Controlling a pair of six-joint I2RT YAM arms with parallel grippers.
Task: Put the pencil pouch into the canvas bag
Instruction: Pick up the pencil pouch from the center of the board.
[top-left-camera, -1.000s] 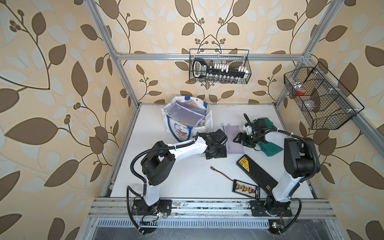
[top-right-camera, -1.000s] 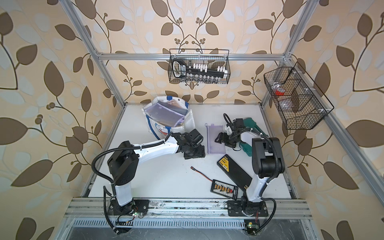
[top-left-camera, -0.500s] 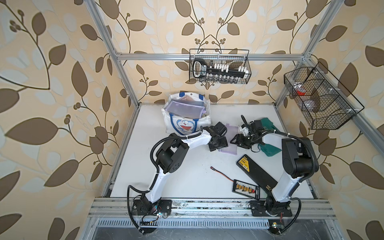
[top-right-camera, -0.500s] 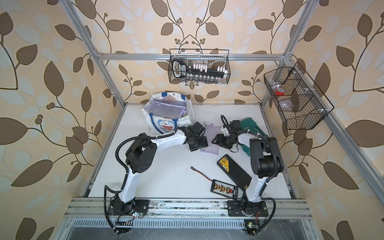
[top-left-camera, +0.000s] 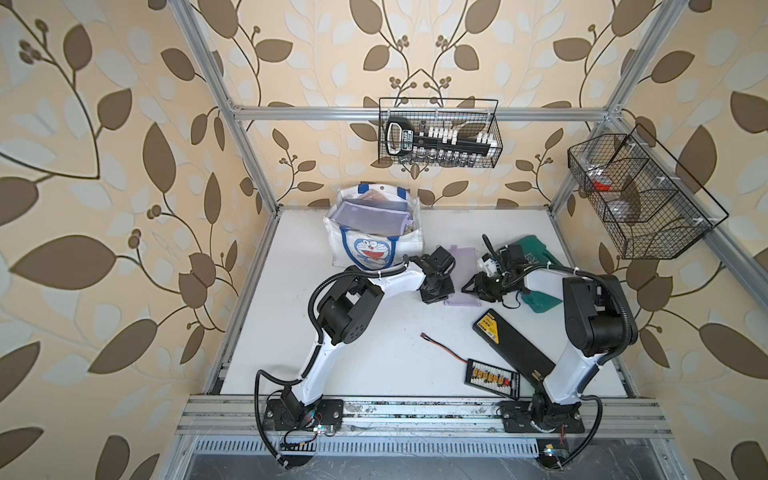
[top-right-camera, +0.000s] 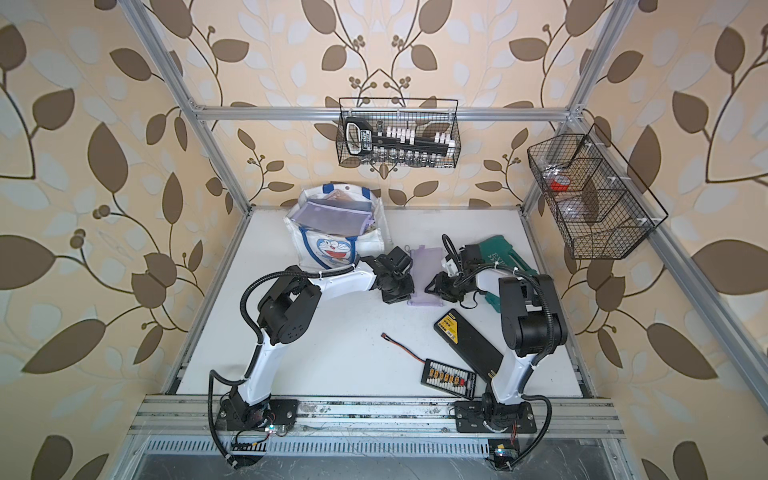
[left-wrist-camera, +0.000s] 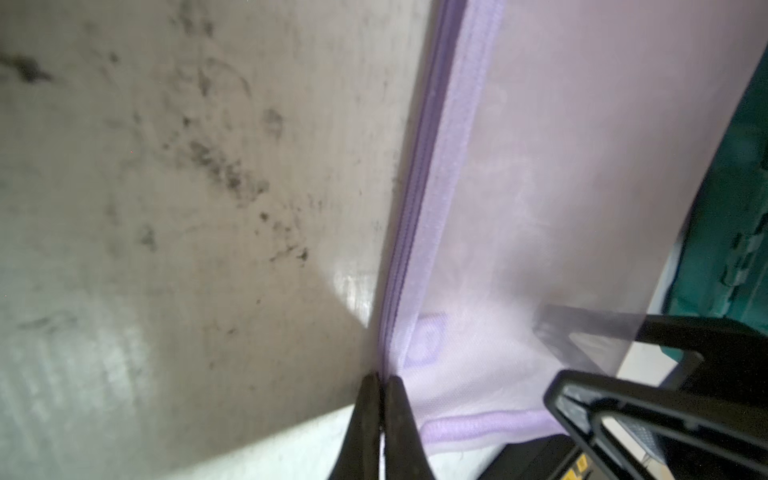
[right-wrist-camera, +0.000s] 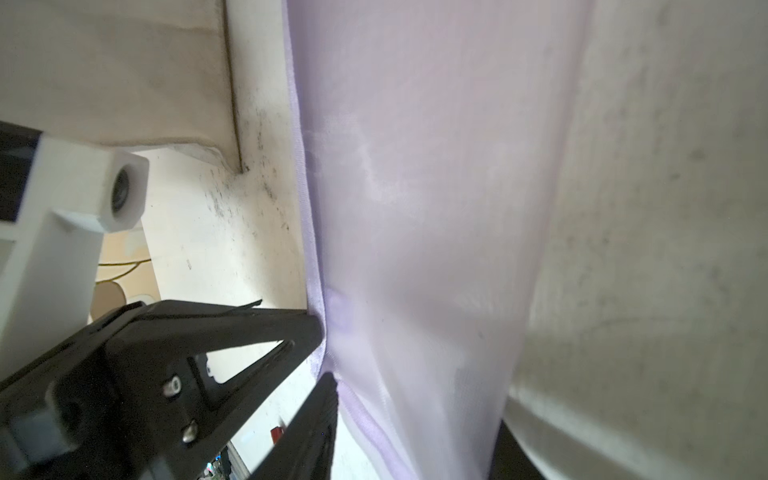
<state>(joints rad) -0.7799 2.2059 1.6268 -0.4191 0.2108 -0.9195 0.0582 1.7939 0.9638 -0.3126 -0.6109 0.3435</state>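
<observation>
Now, tabletop (top-left-camera: 374, 332): white and scuffed, carrying everything, with both arms reaching to its middle.
Canvas bag (top-left-camera: 405, 249): stands at the back on the left arm's side, mouth up, with lilac mesh pouches lying across the opening. The walls are soft, so I judge the mouth can sag under a push.
Pencil pouch (top-left-camera: 462, 272): lies flat on the tabletop between the two grippers, near the bag's front corner and not in it yet.
How it handles: thin, see-through lilac fabric that looks empty and feather-light. It's limp, so it should droop and fold from whichever hold it hangs by. Nothing fragile about it.
Left gripper (left-wrist-camera: 381, 380): fingers pressed together, pinching the pouch's zipper edge near one corner.
Right gripper (right-wrist-camera: 326, 351): jaws partly spread, straddling the opposite long edge. One finger shows through the fabric in the left wrist view, and no firm clamp is showing.
Where to hold: the zipper band (left-wrist-camera: 440, 166), the stiffest strip by the look of it. The plain fabric looks slick, and a shallow pinch may slip.
Next call: a hold on both edges, fabric kept taut, then up and over the bag's mouth.
</observation>
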